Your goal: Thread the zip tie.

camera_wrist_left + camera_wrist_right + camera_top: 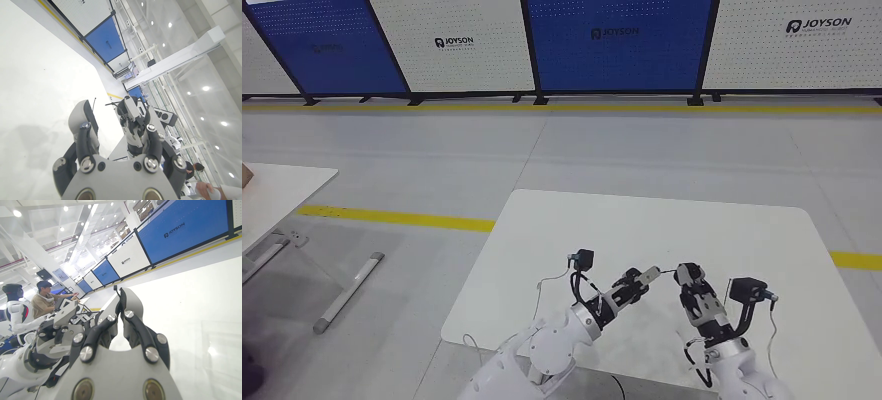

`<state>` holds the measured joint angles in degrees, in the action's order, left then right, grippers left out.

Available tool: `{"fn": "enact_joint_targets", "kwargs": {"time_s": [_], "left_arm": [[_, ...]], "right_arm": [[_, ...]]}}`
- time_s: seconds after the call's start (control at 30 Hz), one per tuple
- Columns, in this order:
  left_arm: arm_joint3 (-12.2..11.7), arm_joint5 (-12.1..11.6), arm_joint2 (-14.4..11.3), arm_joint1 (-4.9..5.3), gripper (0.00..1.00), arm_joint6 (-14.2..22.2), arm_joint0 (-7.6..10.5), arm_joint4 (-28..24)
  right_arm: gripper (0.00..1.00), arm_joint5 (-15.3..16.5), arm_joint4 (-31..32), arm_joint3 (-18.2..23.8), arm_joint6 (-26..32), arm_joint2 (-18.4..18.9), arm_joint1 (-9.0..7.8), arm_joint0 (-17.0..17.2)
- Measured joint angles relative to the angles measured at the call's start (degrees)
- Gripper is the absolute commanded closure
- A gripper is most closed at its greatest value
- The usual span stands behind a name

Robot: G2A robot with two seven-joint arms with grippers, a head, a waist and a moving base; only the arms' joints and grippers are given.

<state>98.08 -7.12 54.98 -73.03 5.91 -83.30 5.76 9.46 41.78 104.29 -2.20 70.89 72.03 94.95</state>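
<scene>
I see my right gripper [121, 294] clenched on the zip tie [115, 287], left gripper [119, 108] spread wide, above the white table [722, 230]; yellow line [392, 217], blue-white panels [620, 45] behind.

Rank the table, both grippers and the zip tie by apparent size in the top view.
1. table, by far the largest.
2. left gripper and right gripper: they look alike, so no ranking between them.
3. zip tie: a thin dark strand in the right gripper, smallest.
</scene>
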Motion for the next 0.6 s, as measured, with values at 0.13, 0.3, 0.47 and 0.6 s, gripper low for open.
{"fn": "enact_joint_targets", "kwargs": {"time_s": [0.13, 0.3, 0.47, 0.6], "left_arm": [[-0.36, 0.14, -0.36, -0.09, 1.00, -0.48, 0.28, 0.32], [-0.48, -0.06, -0.44, -0.14, 1.00, -1.01, 0.35, 0.39], [-0.54, -0.30, -0.50, -0.14, 1.00, -1.13, 0.31, 0.56], [-0.51, -0.62, -0.62, -0.15, 1.00, -1.26, 0.24, 0.63]], "right_arm": [[1.00, 0.09, 0.17, 0.07, 0.13, 0.04, 0.02, 0.07], [1.00, 0.20, 0.29, 0.06, 0.13, 0.00, 0.07, 0.10], [1.00, 0.34, 0.33, 0.01, 0.16, -0.01, 0.10, 0.14], [0.00, 0.61, 0.10, -0.09, 0.52, -0.02, 0.12, 0.15]]}}
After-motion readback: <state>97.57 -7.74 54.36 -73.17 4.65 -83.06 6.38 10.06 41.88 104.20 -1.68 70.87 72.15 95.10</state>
